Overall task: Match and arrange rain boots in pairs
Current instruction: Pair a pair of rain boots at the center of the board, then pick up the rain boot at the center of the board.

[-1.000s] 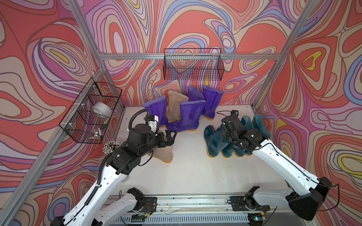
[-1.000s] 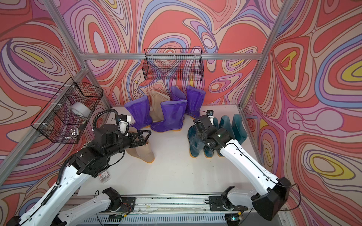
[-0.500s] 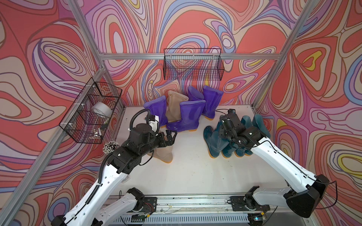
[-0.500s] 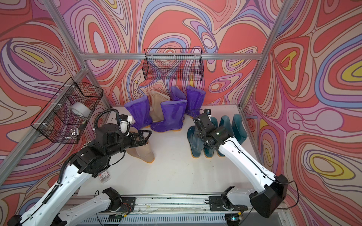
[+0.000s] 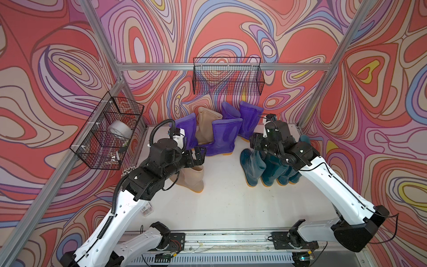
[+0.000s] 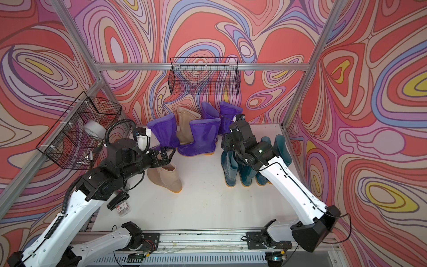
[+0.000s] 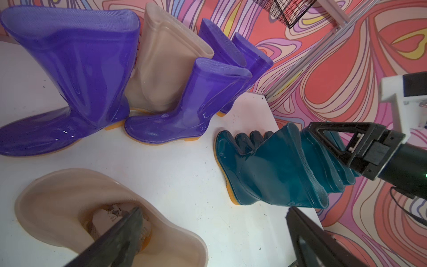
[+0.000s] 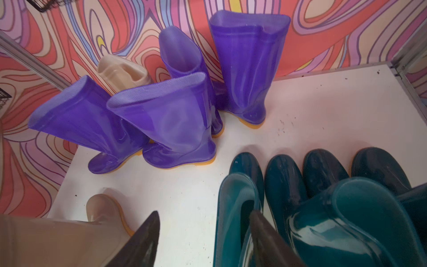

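Four dark teal rain boots (image 5: pixel 253 166) (image 8: pixel 284 185) stand in a row at the right. My right gripper (image 8: pixel 205 233) (image 5: pixel 254 144) is open over the leftmost one; both fingers are clear of its shaft and rim. One beige boot (image 5: pixel 194 178) (image 7: pixel 69 196) stands alone at the left. My left gripper (image 7: pixel 212 233) (image 6: pixel 167 153) is open wide, with both fingers above that boot. Four purple boots (image 5: pixel 225 136) (image 7: pixel 76 64) and a second beige boot (image 5: pixel 204 124) (image 7: pixel 161 69) cluster at the back.
A wire basket (image 5: pixel 227 76) hangs on the back wall above the purple boots. Another wire basket (image 5: pixel 106 136) on the left wall holds a tape roll (image 5: pixel 120 131). Aluminium posts frame the white table (image 5: pixel 226 203); the arms' rail (image 5: pixel 219 238) runs along its front edge.
My right gripper has opened from shut on the leftmost teal boot's rim and shifted slightly toward the back. The left arm has barely moved.
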